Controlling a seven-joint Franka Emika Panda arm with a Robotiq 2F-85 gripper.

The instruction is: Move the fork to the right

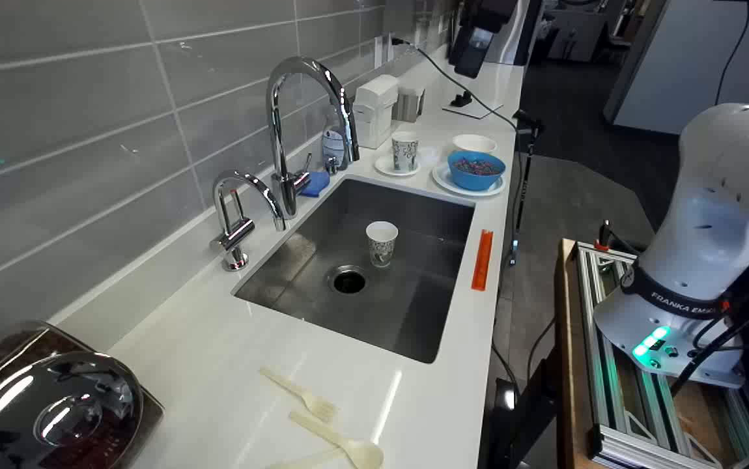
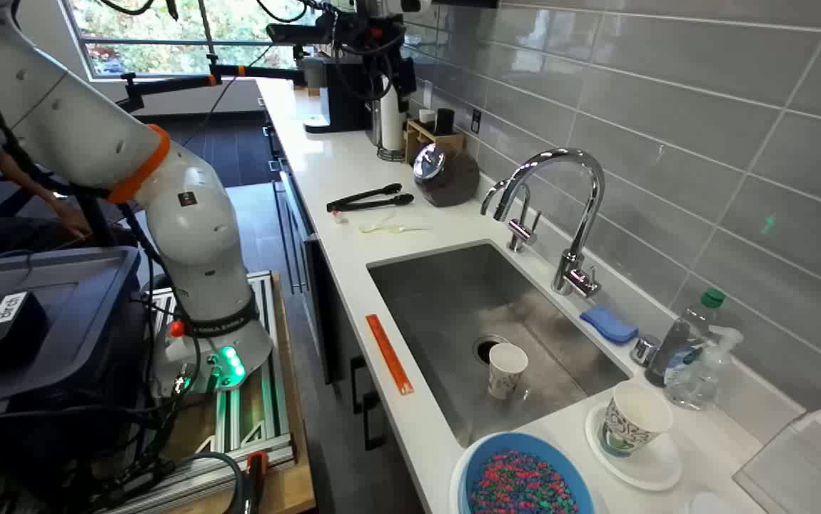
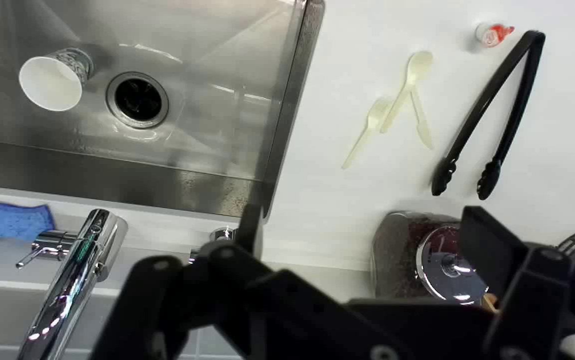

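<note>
A slim, pale cream fork (image 3: 373, 119) lies flat on the white counter, beside the sink. In the wrist view its tines are up and its handle runs down to the left. The fork (image 1: 312, 400) also shows near the bottom of an exterior view. Close against its head runs the handle of a cream spoon (image 3: 419, 65); I cannot tell if they touch. My gripper (image 3: 362, 215) stands wide open, with nothing between its fingers. It hangs well above the counter, apart from the fork.
A cream knife (image 3: 422, 125) lies partly under the spoon. Black tongs (image 3: 510, 85), a small red-and-white item (image 3: 491, 35) and a lidded jar (image 3: 402, 250) are nearby. The sink (image 1: 413, 306) holds a paper cup (image 1: 382, 244). Taps (image 2: 575, 185) rise behind it; an orange strip (image 2: 388, 353) lies on its front edge.
</note>
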